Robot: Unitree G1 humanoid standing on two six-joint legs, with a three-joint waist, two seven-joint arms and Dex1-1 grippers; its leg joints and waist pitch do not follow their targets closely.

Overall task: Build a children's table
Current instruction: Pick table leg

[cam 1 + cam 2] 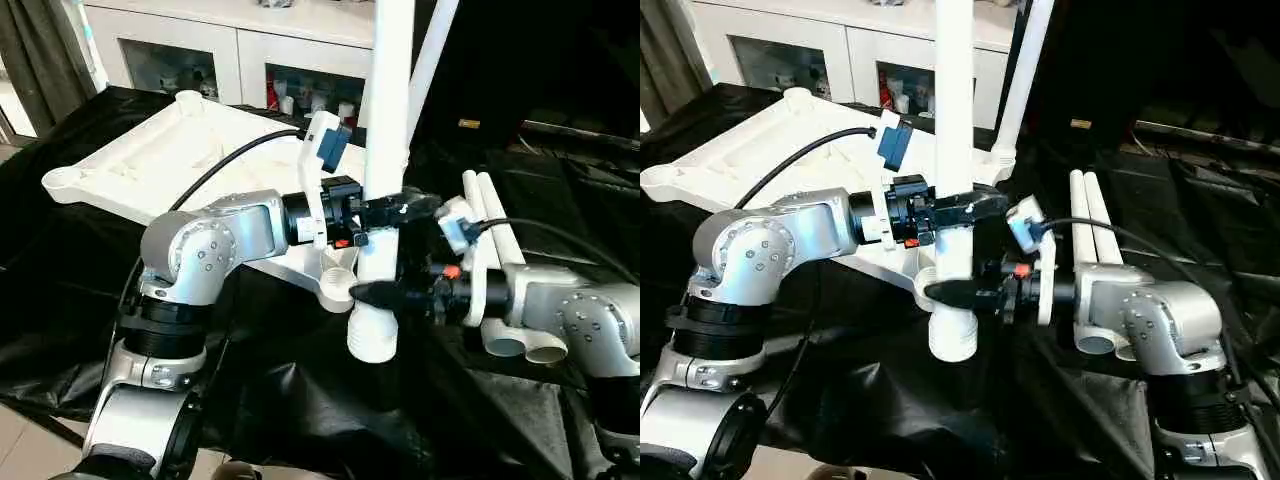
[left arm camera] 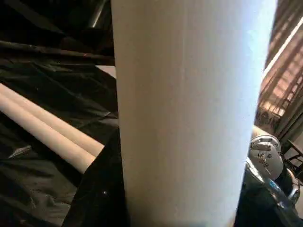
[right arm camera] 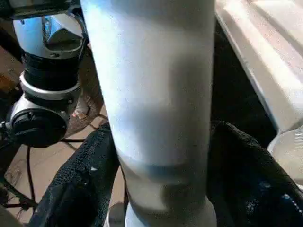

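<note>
The table top (image 1: 150, 160) lies underside up on black cloth, its round sockets at the corners. I hold one white leg (image 1: 388, 120) upright with my left gripper (image 1: 385, 212) shut on its middle. My right gripper (image 1: 385, 295) sits around the same leg lower down, just above its wider bottom end (image 1: 372, 338). That end hangs just to the right of the near corner socket (image 1: 337, 284). A second leg (image 1: 1025, 70) stands tilted in the far right socket. Two more legs (image 1: 1090, 220) lie side by side on the cloth to the right.
A white cabinet (image 1: 200, 50) with glass doors stands behind the table top. Black cloth (image 1: 280, 400) covers the work surface and drapes over its front edge. A black cable (image 1: 230, 160) runs from my left wrist across the top.
</note>
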